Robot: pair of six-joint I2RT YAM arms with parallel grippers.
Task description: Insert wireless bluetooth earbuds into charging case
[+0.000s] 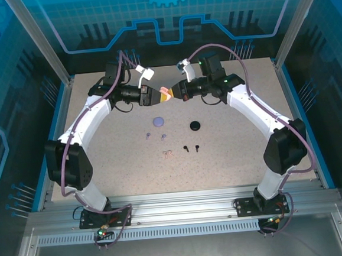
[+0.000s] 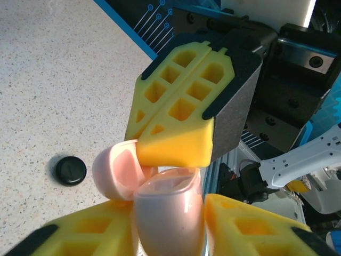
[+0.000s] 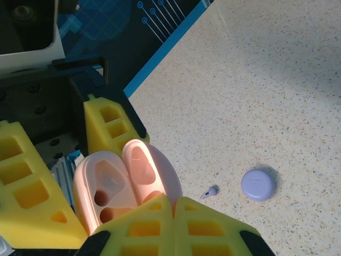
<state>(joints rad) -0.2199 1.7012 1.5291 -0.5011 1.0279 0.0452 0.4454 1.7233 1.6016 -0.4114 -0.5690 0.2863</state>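
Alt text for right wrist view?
Open pale pink round charging case, wells apparently empty, held by the yellow-fingered left gripper while the right gripper presses its closed fingertips against its lid. Behind: lavender round case and lavender earbud on speckled table.

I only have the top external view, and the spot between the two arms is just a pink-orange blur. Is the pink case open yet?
Observer: Yes. In the right wrist view the pink case has its lid standing open.
Operator: Anything seated inside?
Observer: No. Both sockets show as empty holes.
Operator: Which arm is holding it?
Observer: The left gripper clamps the pink case. The right gripper only presses its closed fingertips against the lid.
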